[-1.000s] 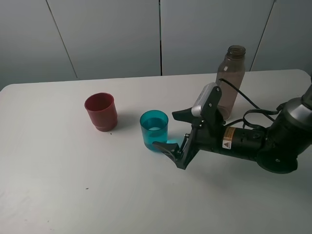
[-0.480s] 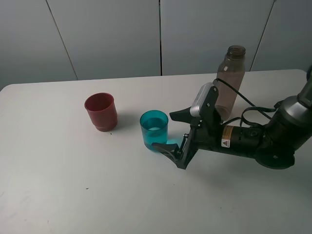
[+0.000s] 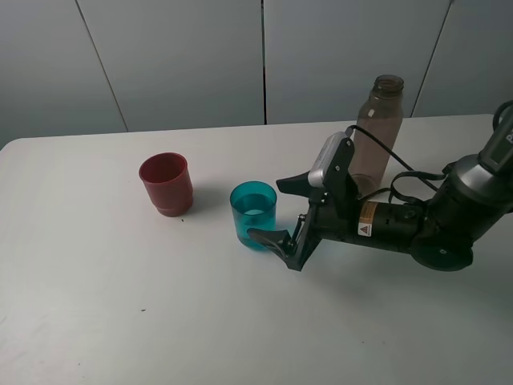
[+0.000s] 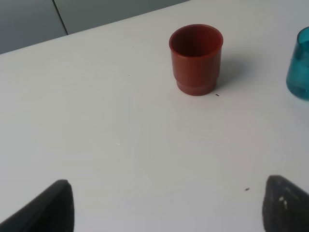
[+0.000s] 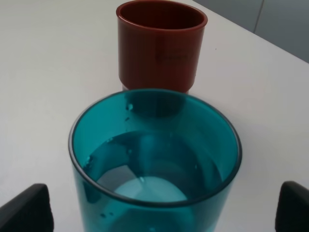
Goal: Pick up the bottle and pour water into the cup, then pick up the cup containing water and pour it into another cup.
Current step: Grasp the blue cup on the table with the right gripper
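Observation:
The teal cup point(image 3: 254, 214) stands mid-table with water in it; it fills the right wrist view point(image 5: 154, 164). My right gripper point(image 3: 276, 210) is open just right of it, one finger behind and one in front, not touching. The red cup point(image 3: 167, 184) stands upright to the teal cup's left, also in the right wrist view point(image 5: 161, 46) and the left wrist view point(image 4: 196, 59). The grey-brown bottle point(image 3: 378, 135) stands upright, uncapped, behind my right arm. My left gripper point(image 4: 166, 205) is open and empty, its fingertips point(image 4: 50, 208) showing only in the left wrist view.
The white table point(image 3: 96, 305) reaches to a grey panelled wall behind. A black cable point(image 3: 401, 164) loops over my right arm near the bottle. A few small dark specks lie on the tabletop.
My right gripper has crept left toward the teal cup, its open fingers now closer around it. The cups and the bottle have not moved.

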